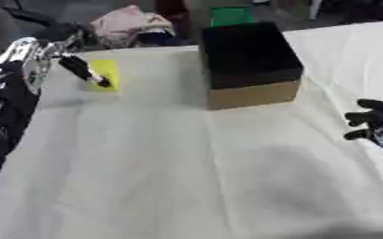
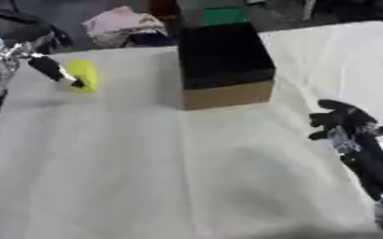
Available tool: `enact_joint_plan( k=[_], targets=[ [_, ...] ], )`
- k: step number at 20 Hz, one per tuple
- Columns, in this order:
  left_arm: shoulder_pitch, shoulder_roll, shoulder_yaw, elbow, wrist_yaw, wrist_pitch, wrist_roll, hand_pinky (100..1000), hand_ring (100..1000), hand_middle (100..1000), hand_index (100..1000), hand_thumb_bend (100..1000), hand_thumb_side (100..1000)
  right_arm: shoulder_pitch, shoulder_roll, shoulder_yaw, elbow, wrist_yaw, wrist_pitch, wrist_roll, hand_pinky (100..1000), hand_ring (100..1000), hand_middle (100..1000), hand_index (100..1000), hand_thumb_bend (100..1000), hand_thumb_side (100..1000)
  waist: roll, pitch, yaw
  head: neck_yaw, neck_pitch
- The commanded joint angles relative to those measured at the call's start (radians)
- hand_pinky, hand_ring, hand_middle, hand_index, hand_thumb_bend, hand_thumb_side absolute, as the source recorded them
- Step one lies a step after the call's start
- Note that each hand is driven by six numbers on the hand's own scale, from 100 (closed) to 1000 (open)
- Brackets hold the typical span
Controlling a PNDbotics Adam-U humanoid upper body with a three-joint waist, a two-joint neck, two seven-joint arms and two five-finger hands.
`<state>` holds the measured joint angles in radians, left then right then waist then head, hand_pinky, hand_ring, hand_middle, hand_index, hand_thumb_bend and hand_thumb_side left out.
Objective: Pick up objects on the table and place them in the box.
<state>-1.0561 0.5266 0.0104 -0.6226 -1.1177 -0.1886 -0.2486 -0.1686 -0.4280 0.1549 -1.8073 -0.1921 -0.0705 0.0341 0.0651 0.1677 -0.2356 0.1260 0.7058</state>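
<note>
A yellow, flat, roughly rectangular object point(image 1: 109, 71) lies on the white cloth at the far left of the table. My left hand point(image 1: 82, 69) comes in from the upper left. One straight black finger lies across the yellow object's near edge; whether it touches or hovers I cannot tell. The box point(image 1: 252, 60) stands at the back centre, dark on top with a brown cardboard side, a little to the right of the yellow object. My right hand point(image 2: 342, 122) hovers at the right edge, fingers relaxed and holding nothing.
The white tablecloth point(image 1: 187, 163) covers the table, and its left edge runs beside my left arm. Behind the table lie a pink bundle of cloth point(image 1: 129, 23) and a green thing point(image 1: 230, 15).
</note>
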Motion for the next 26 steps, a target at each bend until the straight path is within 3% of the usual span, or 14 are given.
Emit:
enact_joint_plan(
  k=[1, 10, 26],
  targets=[
    [-0.013, 0.018, 0.009, -0.006, -0.005, 0.0, 0.01, 746, 722, 698, 792, 841, 252, -0.013, -0.009, -0.005, -0.007, 0.006, -0.003, 0.0, 621, 814, 560, 828, 100, 559, -0.006, -0.011, -0.003, 0.002, -0.013],
    [0.002, 0.017, 0.012, -0.006, -0.014, 0.017, 0.082, 749, 727, 698, 792, 783, 122, -0.016, -0.003, -0.004, -0.004, 0.008, -0.003, 0.002, 621, 814, 560, 828, 100, 566, -0.005, -0.003, -0.009, 0.005, -0.018],
    [0.014, 0.018, 0.021, 0.005, -0.012, 0.06, 0.245, 757, 742, 719, 796, 754, 104, -0.033, 0.008, -0.001, -0.003, 0.023, -0.007, 0.005, 620, 814, 559, 828, 100, 587, 0.003, 0.042, -0.04, 0.008, -0.041]
  ],
)
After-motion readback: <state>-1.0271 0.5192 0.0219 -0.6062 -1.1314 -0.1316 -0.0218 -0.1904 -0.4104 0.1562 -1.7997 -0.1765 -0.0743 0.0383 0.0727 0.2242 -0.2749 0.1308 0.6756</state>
